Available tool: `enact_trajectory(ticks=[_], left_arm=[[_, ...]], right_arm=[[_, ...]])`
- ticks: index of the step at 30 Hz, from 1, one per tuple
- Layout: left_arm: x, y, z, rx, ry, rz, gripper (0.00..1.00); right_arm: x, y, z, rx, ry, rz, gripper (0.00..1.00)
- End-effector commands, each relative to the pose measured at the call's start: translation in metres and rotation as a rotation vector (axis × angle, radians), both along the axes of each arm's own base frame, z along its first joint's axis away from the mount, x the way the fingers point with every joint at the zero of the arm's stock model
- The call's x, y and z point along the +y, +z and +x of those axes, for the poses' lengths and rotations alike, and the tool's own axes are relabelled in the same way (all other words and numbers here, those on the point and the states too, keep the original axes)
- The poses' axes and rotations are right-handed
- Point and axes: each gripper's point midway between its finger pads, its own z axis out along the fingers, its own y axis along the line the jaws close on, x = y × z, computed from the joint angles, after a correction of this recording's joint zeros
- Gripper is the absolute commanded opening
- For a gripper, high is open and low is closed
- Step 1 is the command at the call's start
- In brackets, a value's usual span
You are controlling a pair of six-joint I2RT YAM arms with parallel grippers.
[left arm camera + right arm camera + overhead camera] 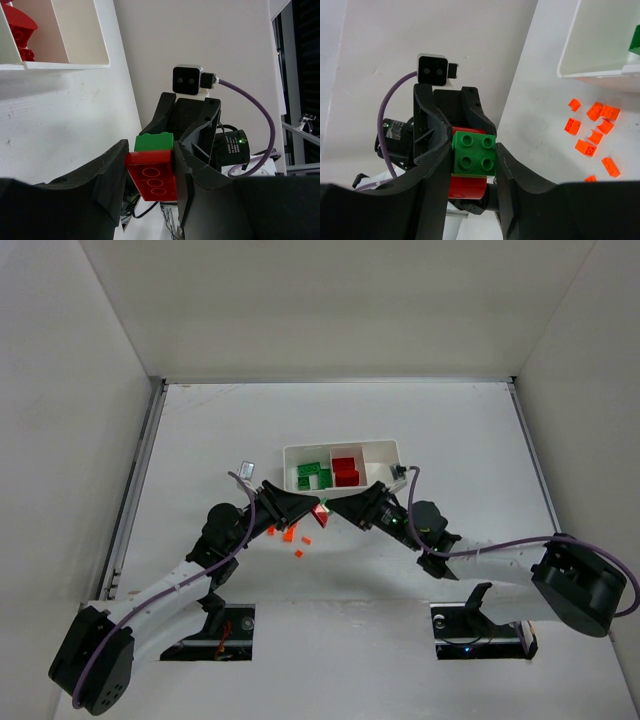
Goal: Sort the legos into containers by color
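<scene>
A green brick (318,503) and a red brick (323,512) are stuck together and held above the table, just in front of the white tray (384,450). My left gripper (308,507) is shut on the red brick (152,175). My right gripper (336,510) is shut on the green brick (473,153). The two grippers face each other tip to tip. The tray's left compartment holds green bricks (313,476), the middle one holds red bricks (346,472), and the right one shows nothing inside. Several orange bits (290,533) lie on the table below my left gripper.
The orange bits (592,127) are scattered just in front of the tray's near wall (592,75). A tray corner (75,64) with red bricks (17,30) shows in the left wrist view. White walls enclose the table on three sides.
</scene>
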Motion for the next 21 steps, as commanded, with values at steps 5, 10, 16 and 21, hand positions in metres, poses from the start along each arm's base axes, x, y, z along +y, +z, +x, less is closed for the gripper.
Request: enact_trajectory(ticks=[5, 10, 16, 21], left_arm=[[0.002, 0.018, -0.002, -0.074, -0.003, -0.035, 0.13], [0.003, 0.016, -0.003, -0.072, -0.006, -0.033, 0.13], [0.009, 0.011, -0.004, -0.060, 0.003, -0.029, 0.14], [0.013, 0.008, -0.003, -0.049, 0.006, -0.028, 0.14]], right_arm=[[0.000, 0.038, 0.001, -0.049, 0.022, 0.131, 0.32], [-0.013, 0.035, 0.014, -0.054, -0.023, 0.124, 0.28], [-0.035, 0.029, 0.032, -0.054, -0.082, 0.085, 0.28], [-0.040, 0.026, 0.040, -0.059, -0.101, 0.056, 0.29]])
